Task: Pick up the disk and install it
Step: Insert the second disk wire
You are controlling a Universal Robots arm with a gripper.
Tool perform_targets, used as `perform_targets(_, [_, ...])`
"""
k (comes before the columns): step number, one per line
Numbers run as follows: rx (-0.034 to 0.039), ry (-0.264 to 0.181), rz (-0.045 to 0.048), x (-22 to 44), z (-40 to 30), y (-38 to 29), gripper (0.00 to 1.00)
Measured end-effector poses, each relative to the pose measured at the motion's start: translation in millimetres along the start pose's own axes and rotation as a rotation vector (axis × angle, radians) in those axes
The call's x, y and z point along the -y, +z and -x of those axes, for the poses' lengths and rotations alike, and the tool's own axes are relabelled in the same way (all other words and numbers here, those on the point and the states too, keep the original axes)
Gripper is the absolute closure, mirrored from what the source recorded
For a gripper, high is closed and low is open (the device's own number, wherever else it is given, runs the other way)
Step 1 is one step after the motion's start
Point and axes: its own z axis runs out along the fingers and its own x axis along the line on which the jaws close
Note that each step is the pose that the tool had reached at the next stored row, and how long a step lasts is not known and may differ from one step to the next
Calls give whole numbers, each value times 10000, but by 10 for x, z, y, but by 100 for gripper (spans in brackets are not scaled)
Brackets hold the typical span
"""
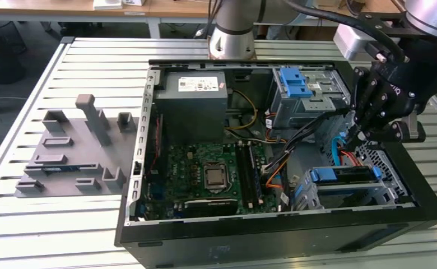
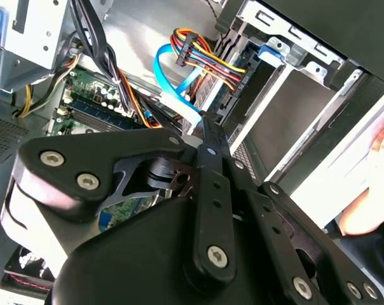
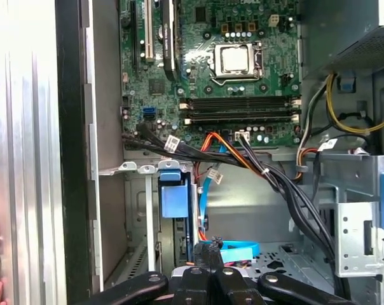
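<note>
The pincer (image 1: 357, 140), fingers closed together and gripping nothing, hangs beside the disk (image 1: 345, 175) seated in the case's drive cage (image 1: 386, 193).

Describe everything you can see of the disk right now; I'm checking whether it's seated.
The disk shows edge-on as a dark flat slab framed by blue plastic rails. It sits inside the grey metal drive cage at the corner of the open computer case, on the exterior view's right. It looks level with the cage's top. The tool hangs beside it; contact cannot be told.
</note>
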Motion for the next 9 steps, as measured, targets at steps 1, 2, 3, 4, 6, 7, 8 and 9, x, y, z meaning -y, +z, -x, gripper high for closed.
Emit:
perform_targets(1, [-10, 0, -1, 0, 0, 1, 89])
perform_targets(2, [-17, 0, -1, 0, -1, 1, 89])
perform_targets(3, [-25, 0, -2, 0, -1, 1, 89])
perform_targets(4, [-30, 0, -2, 0, 0, -2, 89])
perform_targets(6, [-34, 0, -2, 0, 0, -18, 89])
perform_targets(7, [-34, 0, -3, -1, 0, -27, 89])
perform_targets(8, [-33, 3, -7, -6, -1, -30, 89])
perform_targets(9, [-32, 3, -12, -8, -1, -30, 89])
